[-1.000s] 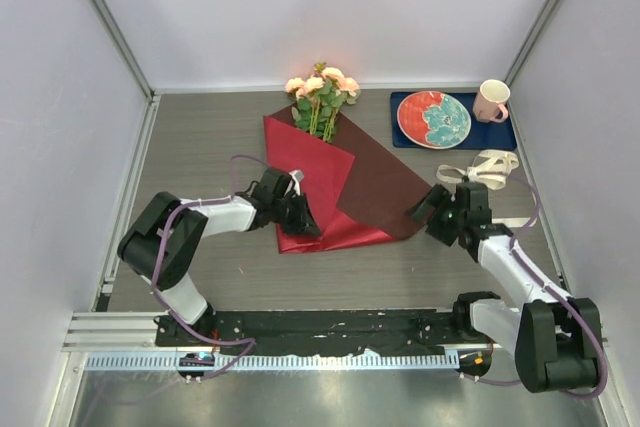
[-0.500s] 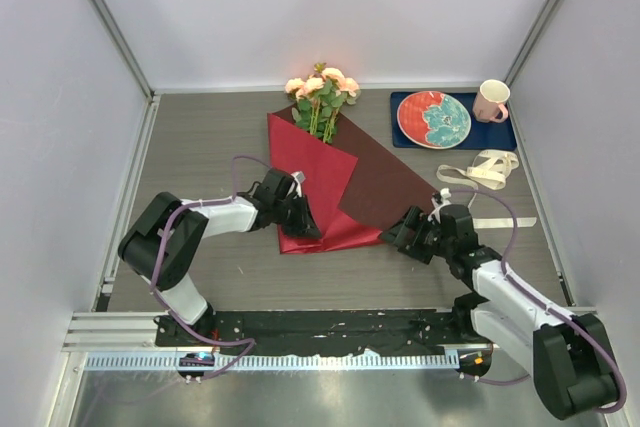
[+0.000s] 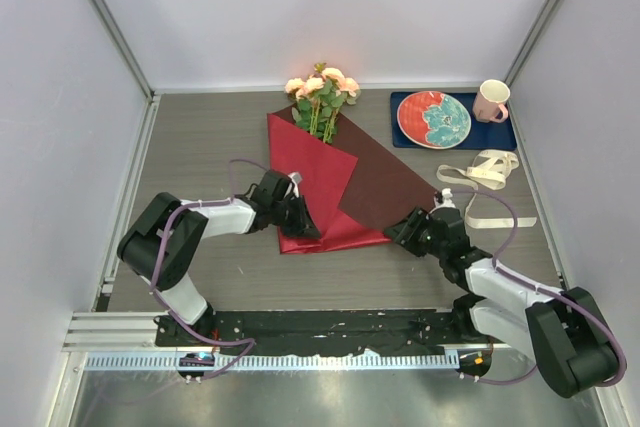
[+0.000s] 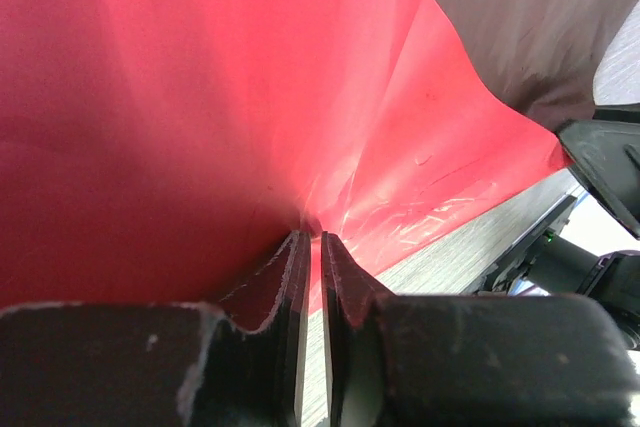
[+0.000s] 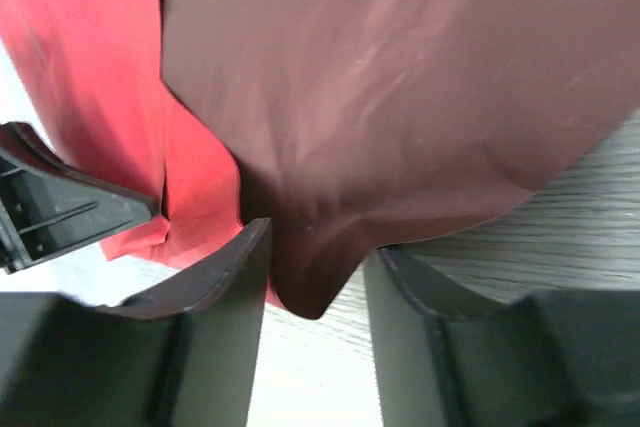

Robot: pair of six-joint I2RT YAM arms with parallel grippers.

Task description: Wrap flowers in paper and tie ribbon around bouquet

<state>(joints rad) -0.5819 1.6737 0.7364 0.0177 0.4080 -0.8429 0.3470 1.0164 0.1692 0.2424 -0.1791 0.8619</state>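
Observation:
The peach-pink flowers (image 3: 320, 90) lie at the back with their stems under the paper (image 3: 322, 179). A bright red fold of the paper covers the stems, and a maroon flap (image 3: 385, 182) spreads to the right. My left gripper (image 3: 301, 224) is shut on the red fold's near left edge; in the left wrist view its jaws (image 4: 310, 239) pinch the red sheet (image 4: 200, 97). My right gripper (image 3: 408, 232) stands open at the maroon flap's near corner. That corner (image 5: 305, 292) hangs between the jaws (image 5: 318, 247). The cream ribbon (image 3: 484, 171) lies loose to the right.
A red and teal plate (image 3: 433, 119) sits on a dark blue mat (image 3: 502, 136) at the back right, with a pink mug (image 3: 491, 100) beside it. White walls close in three sides. A metal rail (image 3: 300, 347) runs along the near edge.
My right gripper has swung left, away from the ribbon, to the paper's near right corner, and its jaws have narrowed around that corner. The left gripper has stayed in place on the red fold.

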